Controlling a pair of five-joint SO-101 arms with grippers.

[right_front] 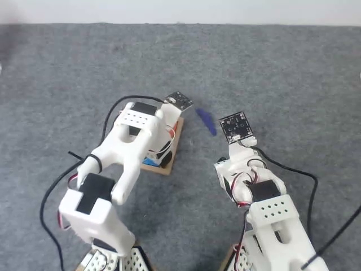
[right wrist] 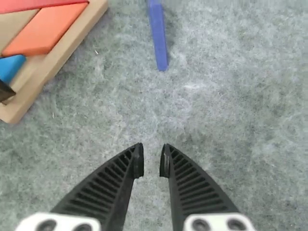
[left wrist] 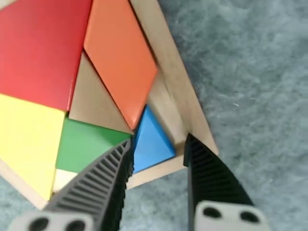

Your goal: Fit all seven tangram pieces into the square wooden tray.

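We see the left jaws [left wrist: 159, 144] partly open above one corner of the tray [left wrist: 180, 94]. They stand one on each side of the light blue triangle [left wrist: 153, 137] and grip nothing. We judge they are set this way either to leave that triangle in its corner or to nudge it square, since it lies in the tray with a strip of bare wood between it and the rim.

The right jaws [right wrist: 151, 154] are open only a crack, with nothing between them. They are low over the grey desk [right wrist: 240, 96] and point toward the dark blue piece [right wrist: 158, 33], which lies on the desk near the tray but apart from it. That piece shows as a thin strip, so it may be standing on edge; we cannot be sure. We take it to be the next piece to fetch, and the jaws would need to open wider for it.

Now the count: one tray and two arms. Inside the tray we count five coloured pieces:
- one red piece [left wrist: 38, 48]
- one orange piece [left wrist: 120, 53]
- one yellow piece [left wrist: 29, 139]
- one green piece [left wrist: 84, 144]
- the light blue triangle

The dark blue piece outside makes six. A pale patch [left wrist: 62, 179] beside the yellow piece could be the seventh or bare tray floor; we cannot tell which. A tan gap [left wrist: 96, 106] between red, orange and green looks unfilled, so we judge the task unfinished.
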